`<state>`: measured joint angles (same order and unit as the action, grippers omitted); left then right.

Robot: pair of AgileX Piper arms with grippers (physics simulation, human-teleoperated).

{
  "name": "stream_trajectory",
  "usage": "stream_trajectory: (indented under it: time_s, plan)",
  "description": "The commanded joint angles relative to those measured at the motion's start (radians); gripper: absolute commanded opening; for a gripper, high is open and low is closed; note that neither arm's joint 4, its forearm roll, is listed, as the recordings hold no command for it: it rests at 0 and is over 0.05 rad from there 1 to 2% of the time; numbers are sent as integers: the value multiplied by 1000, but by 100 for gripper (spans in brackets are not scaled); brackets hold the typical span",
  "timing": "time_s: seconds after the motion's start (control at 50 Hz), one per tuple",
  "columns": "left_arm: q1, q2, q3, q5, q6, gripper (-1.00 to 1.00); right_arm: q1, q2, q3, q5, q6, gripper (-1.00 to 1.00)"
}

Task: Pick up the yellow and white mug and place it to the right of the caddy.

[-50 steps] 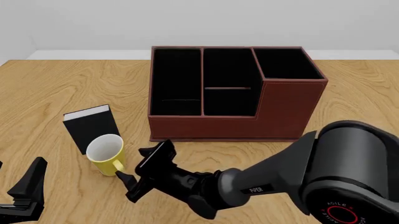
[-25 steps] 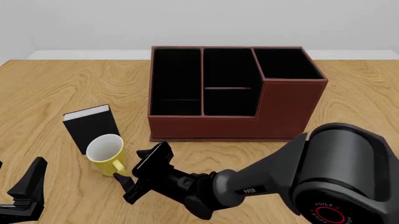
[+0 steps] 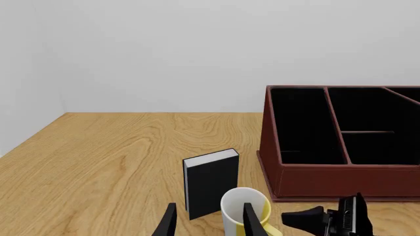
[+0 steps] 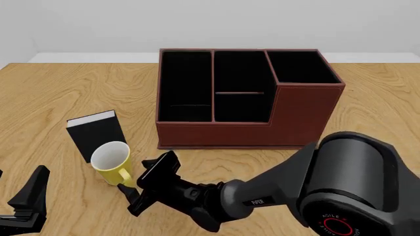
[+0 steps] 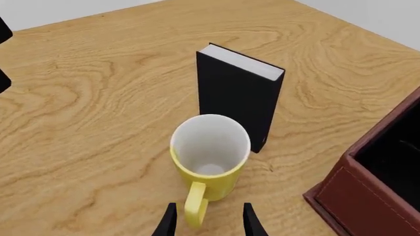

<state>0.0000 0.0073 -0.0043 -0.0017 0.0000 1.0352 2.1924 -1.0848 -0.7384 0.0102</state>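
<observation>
The yellow and white mug (image 4: 110,160) stands upright on the table near the front left, its handle (image 4: 126,178) pointing toward the arms. My right gripper (image 4: 146,185) is open just to the right and in front of the handle. In the right wrist view the mug (image 5: 210,152) fills the centre and its handle (image 5: 195,209) lies between the tips of my right gripper (image 5: 208,221), apart from both. The caddy (image 4: 295,115) stands in the middle of the table, behind and to the right of the mug. My left gripper (image 4: 26,200) hangs open at the front left corner, holding nothing.
A small black book (image 4: 97,133) with white pages stands upright just behind the mug, close to it. The left wrist view shows the book (image 3: 210,183), the mug (image 3: 239,211), the caddy (image 3: 328,178) and the right gripper (image 3: 328,221).
My right gripper has crept a little left and nearer the mug's handle. The mug, book, caddy and left gripper have not moved.
</observation>
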Motion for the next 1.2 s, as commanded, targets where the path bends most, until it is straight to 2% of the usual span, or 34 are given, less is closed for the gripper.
stream_trajectory:
  time_s: [0.02, 1.12, 1.14, 1.2]
  plan:
    - [0, 0, 0, 0, 0, 100, 3, 13, -12, 0, 10, 100]
    - [0, 0, 0, 0, 0, 100, 2, 99, -82, 10, 24, 100]
    - [0, 0, 0, 0, 0, 100, 1, 99, -82, 11, 22, -100]
    - [0, 0, 0, 0, 0, 100, 5, 99, -81, 8, 22, -100]
